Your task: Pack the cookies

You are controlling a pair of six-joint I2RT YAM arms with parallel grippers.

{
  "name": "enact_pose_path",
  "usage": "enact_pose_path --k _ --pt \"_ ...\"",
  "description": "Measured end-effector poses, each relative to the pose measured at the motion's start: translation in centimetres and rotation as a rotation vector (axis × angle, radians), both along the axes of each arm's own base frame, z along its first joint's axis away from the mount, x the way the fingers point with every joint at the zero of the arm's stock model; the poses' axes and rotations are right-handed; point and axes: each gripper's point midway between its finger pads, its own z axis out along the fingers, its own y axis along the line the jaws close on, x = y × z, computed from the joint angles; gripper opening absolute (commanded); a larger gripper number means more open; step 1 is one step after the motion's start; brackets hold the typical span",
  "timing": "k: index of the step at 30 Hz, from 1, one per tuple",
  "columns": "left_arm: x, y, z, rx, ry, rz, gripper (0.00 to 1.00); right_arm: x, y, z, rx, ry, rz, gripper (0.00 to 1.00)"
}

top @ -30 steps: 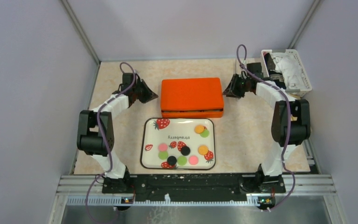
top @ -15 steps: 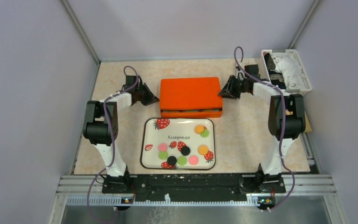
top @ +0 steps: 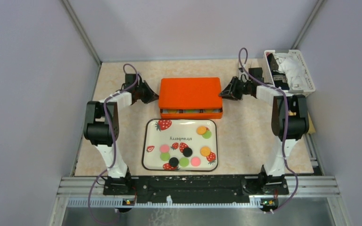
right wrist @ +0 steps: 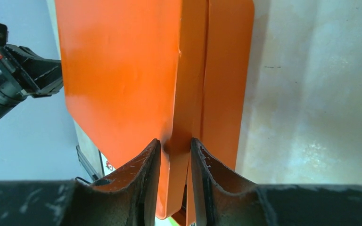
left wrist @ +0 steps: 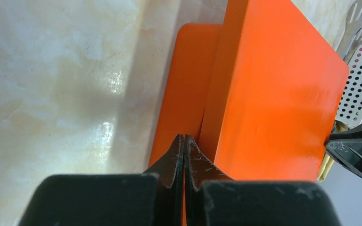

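An orange box (top: 191, 97) stands behind the tray, and its lid (top: 190, 92) is raised a little at the front. A strip of coloured cookies (top: 191, 111) shows in the gap. Several loose cookies lie on the strawberry tray (top: 152, 136), among them an orange one (top: 201, 129), a pink one (top: 164, 148) and a black one (top: 187, 152). My left gripper (top: 155, 97) is shut, its tips (left wrist: 184, 137) in the seam between lid (left wrist: 273, 89) and base (left wrist: 188, 84). My right gripper (top: 222, 92) is partly open around the lid's right rim (right wrist: 181, 136).
A white perforated basket (top: 306, 70) with white and dark items stands at the back right corner. Grey walls close in the table on the left, back and right. The arm bases sit on the black rail (top: 188, 183) at the near edge.
Both grippers have closed in on the box's ends. The lid has lifted at the front, and a strip of cookies now shows beneath it. The box has shifted slightly left.
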Motion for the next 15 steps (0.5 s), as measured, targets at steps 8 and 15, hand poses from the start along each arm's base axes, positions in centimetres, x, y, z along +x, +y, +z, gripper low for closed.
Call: enact_pose_path --k 8,15 --pt "0.19 0.48 0.04 0.0 -0.003 0.011 0.0 -0.25 0.53 0.19 0.064 0.001 0.003 0.28" --pt "0.24 0.58 0.05 0.0 -0.004 0.013 0.0 -0.36 0.63 0.26 0.082 0.001 -0.001 0.27"
